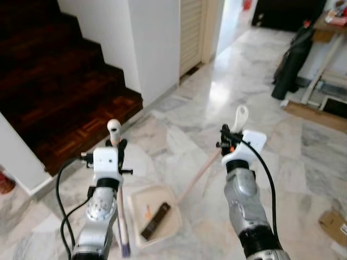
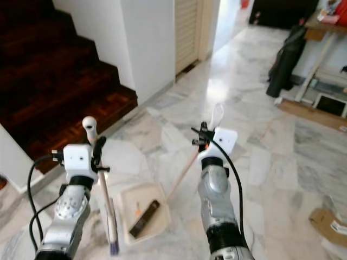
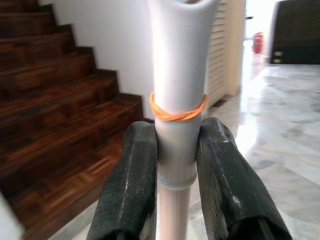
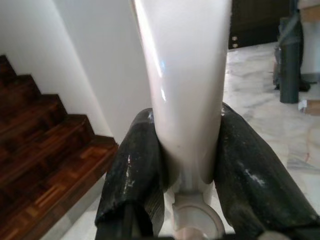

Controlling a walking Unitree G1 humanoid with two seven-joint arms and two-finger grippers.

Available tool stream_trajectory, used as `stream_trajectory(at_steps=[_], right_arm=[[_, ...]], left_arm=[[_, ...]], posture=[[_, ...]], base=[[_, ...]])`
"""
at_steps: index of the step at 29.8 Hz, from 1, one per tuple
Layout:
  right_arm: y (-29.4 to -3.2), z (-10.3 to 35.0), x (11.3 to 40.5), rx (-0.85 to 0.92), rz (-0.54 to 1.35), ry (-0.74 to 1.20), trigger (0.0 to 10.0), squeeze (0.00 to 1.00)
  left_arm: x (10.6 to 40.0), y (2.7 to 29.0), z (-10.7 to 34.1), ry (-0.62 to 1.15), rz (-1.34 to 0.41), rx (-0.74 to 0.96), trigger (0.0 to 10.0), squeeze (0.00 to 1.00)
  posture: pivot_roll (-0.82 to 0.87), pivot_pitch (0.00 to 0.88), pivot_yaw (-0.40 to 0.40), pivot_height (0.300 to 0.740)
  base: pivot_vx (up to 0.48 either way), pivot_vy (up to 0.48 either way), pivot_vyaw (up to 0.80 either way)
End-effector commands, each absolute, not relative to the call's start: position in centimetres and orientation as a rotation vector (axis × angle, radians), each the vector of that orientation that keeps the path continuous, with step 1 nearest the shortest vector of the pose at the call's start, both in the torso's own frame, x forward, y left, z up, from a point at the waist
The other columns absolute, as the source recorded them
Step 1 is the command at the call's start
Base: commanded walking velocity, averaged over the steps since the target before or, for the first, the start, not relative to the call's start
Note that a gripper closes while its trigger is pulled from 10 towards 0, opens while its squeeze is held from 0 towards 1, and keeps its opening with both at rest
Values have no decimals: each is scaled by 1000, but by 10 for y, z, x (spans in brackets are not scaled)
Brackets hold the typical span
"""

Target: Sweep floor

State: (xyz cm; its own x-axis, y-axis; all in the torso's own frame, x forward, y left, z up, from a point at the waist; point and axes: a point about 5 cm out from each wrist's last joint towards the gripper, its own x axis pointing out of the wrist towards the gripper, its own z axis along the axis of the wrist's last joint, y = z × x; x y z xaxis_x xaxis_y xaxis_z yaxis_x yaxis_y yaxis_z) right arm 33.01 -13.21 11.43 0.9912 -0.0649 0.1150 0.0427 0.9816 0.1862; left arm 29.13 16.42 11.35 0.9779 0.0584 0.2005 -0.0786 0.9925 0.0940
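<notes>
White broom handle (image 3: 177,90) between left gripper (image 3: 176,165) fingers (image 3: 132,175), unlabelled.

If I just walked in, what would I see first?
Two silver arms stick out in front, each holding a long stick. The left gripper pinches the broom handle, which has an orange rubber band around it, and the right gripper squeezes the dustpan handle. Between the arms, the white dustpan sits on the marble floor with a dark bit of rubbish inside, and dark wooden stairs climb on the left.

One broom (image 1: 122,216), one dustpan (image 1: 157,216)
</notes>
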Motion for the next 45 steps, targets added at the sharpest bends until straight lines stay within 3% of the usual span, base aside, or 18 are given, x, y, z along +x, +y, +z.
stream_trajectory(at_steps=[1, 16, 20, 45], right_arm=[[-122, 132, 334, 220, -25, -189, 10000, 0], [-108, 128, 332, 215, 27, -172, 10000, 0], [-108, 129, 333, 214, 32, -173, 10000, 0], [-108, 126, 332, 236, 40, -162, 10000, 0]], left_arm=[[293, 169, 127, -250, 90, 105, 10000, 0], [288, 175, 126, -253, 100, 125, 10000, 0], [288, 173, 128, -256, 102, 123, 10000, 0], [287, 172, 127, -252, 98, 123, 10000, 0]], posture=[[73, 0, 40, 740], [121, 0, 25, 740], [118, 0, 22, 740], [119, 0, 22, 740]], base=[[0, 281, 0], [0, 282, 0], [0, 281, 664], [0, 299, 0]])
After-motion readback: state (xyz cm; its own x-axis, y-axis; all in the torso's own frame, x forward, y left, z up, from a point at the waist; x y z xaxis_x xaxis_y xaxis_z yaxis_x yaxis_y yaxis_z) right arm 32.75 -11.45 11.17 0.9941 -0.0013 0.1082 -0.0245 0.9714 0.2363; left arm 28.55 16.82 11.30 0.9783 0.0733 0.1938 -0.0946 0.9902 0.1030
